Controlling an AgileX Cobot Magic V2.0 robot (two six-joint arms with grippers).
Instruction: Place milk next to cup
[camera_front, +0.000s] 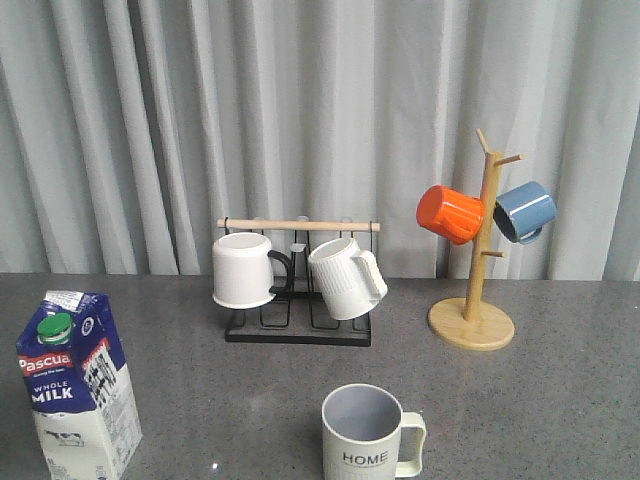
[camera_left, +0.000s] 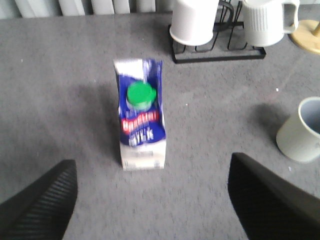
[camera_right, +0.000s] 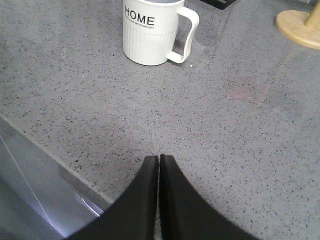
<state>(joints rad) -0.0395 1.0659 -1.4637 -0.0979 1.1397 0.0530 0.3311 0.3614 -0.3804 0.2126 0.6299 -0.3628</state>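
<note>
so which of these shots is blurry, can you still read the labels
Left wrist view: the milk is motion-blurred, its lettering smeared and unreadable. Front view: sharp, "WHOLE MILK" reads clearly on the carton. Right wrist view: crisp, "HOME" is legible on the cup.

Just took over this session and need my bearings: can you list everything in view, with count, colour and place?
milk: 1, blue-and-white carton, green cap, front left.
cup: 1, cream "HOME" mug, front centre.
wire rack: 1, black with wooden bar, back centre.
white mugs: 2, on the rack, one black-handled, one ribbed.
mug tree: 1, wooden, back right.
orange mug: 1, on the tree.
blue mug: 1, on the tree.
table: 1, grey speckled.
curtain: grey, behind.
left gripper: open, facing the milk.
right gripper: shut, empty.
</note>
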